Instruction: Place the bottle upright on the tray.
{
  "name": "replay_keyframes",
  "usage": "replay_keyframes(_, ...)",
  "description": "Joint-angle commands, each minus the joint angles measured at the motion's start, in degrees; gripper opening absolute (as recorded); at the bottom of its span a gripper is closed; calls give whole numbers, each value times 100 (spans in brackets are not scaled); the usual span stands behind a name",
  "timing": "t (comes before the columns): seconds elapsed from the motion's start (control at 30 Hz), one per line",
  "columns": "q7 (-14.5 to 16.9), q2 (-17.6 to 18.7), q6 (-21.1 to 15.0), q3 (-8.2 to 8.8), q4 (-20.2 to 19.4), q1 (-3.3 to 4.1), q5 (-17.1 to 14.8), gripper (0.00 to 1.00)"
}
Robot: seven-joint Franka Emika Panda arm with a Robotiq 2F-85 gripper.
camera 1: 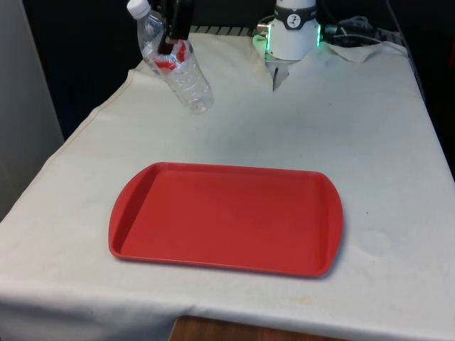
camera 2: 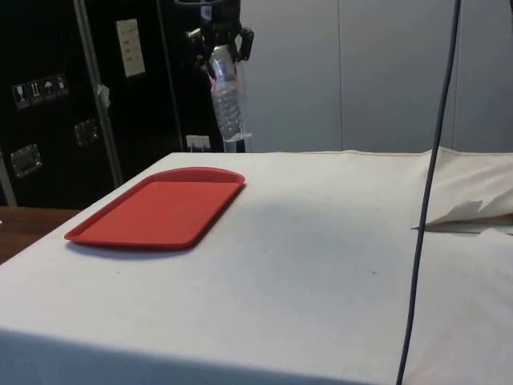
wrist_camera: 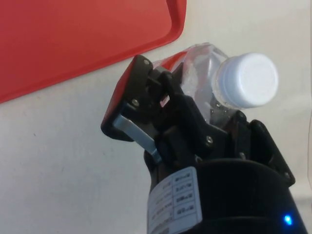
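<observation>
Carrying: bottle point(camera 1: 176, 67) is clamped near its neck by the gripper point(camera 1: 175, 44), hanging tilted. Tray point(camera 1: 226, 217) lies below and ahead; bottle should be straightened before lowering.

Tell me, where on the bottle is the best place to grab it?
Probably right where the gripper has it: the upper body at the red label, just under the white cap. The fingers squeeze from opposite sides of the round, clear bottle, which hangs tilted above the cloth beyond the red tray. That keeps its base free to stand on.
</observation>
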State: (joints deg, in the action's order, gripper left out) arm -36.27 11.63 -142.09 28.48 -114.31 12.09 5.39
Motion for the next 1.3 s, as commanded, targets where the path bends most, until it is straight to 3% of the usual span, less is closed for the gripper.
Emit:
replay_keyframes(0.0, 143, 11, -120, -52, -29, -23, -109, 33)
replay_keyframes(0.2, 378, 86, -281, -63, -40, -29, -109, 33)
replay_keyframes(0.23, 269, 97, -195, -11, -6, 0, -6, 33)
replay_keyframes(0.27, 407, 97, -292, -63, -40, -29, -109, 33)
replay_keyframes(0.5, 659, 178, -447, -80, -34, -29, -109, 33)
replay_keyframes(0.53, 561, 195, -378, -23, -6, 0, -6, 33)
replay_keyframes(0.57, 693, 189, -470, -80, -34, -29, -109, 33)
replay_keyframes(0.8, 974, 286, -676, -97, -40, -34, -115, 33)
replay_keyframes(0.83, 877, 304, -602, -34, -6, 0, -6, 33)
replay_keyframes(0.87, 1003, 292, -699, -97, -46, -34, -120, 33)
replay_keyframes(1.03, 1152, 350, -825, -109, -46, -40, -120, 33)
replay_keyframes(1.07, 1026, 361, -728, -34, -6, 0, -6, 33)
replay_keyframes(1.1, 1215, 372, -894, -115, -52, -40, -120, 33)
replay_keyframes(1.27, 1375, 441, -1071, -120, -63, -46, -126, 33)
